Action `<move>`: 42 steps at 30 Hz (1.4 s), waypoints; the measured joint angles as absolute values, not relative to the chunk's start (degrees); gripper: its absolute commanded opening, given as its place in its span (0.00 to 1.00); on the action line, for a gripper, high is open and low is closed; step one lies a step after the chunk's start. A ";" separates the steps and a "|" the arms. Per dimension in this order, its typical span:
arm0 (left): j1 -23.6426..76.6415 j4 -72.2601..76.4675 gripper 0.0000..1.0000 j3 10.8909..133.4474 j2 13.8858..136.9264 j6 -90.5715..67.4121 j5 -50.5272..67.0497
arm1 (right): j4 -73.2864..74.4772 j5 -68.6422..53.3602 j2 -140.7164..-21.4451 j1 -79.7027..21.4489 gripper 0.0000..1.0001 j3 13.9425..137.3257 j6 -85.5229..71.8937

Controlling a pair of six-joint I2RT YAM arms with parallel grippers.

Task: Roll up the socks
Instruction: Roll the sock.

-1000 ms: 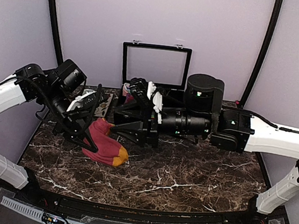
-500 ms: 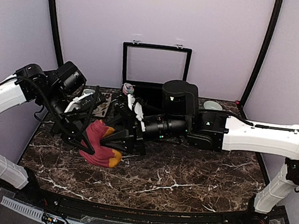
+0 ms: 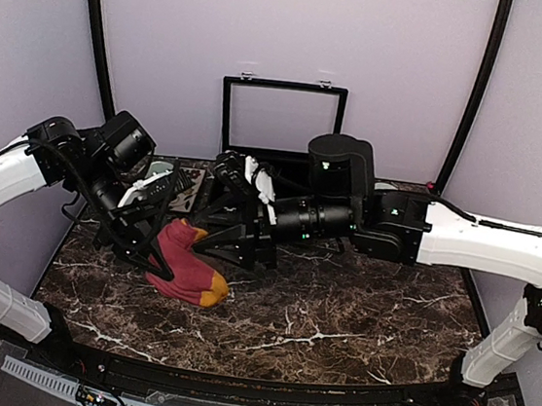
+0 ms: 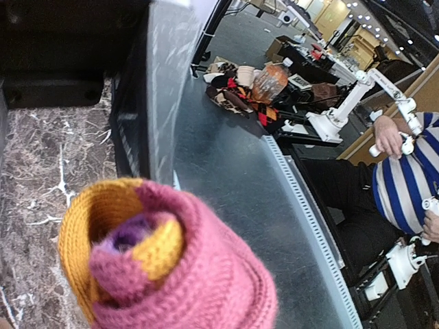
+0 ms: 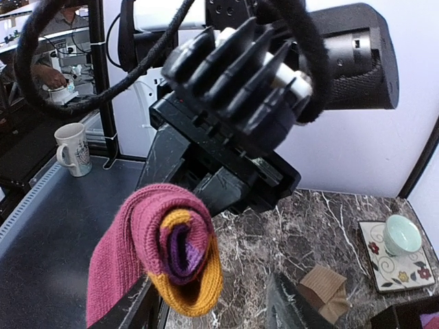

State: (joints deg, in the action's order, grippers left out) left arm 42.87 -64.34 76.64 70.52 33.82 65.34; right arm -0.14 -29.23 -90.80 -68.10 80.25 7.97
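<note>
1. My left claw (image 3: 157,255) was pressed together on the red-maroon knitted sock with an orange toe and a purple-and-orange striped cuff (image 3: 190,272). It held the sock half rolled, left of centre over the dark white-veined marble table (image 3: 355,320). The orange toe hung down; I could not tell whether it touched the marble.
2. My right claw (image 5: 214,310) stood spread and gripped nothing. The rolled cuff end sat just above the gap, nearer one finger (image 5: 140,310) than the other. I could not tell whether the knit touched that finger.
3. The left wrist camera showed the roll end-on and very close: a purple core, orange around it, pink-red knit outside. My left fingers were out of that picture.
4. Only the right wrist camera showed the plain tan-brown sock (image 5: 322,288), lying folded flat on the marble beside my right claw and well apart from the red one. From above, my right arm covered it.
5. From above, both claws were black against black, so the fingertips were hard to separate. In both wrist pictures the red sock's toe was cut off.
</note>
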 measured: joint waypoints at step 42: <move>42.92 -62.17 0.00 75.88 70.30 32.42 61.21 | -16.71 -42.15 -94.15 -66.00 0.00 77.62 -8.10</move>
State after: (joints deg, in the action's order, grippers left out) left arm 42.92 -62.17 75.88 70.30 32.42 61.21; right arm -16.71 -42.15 -94.15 -66.00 77.62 -8.10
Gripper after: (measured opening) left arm 0.118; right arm 0.023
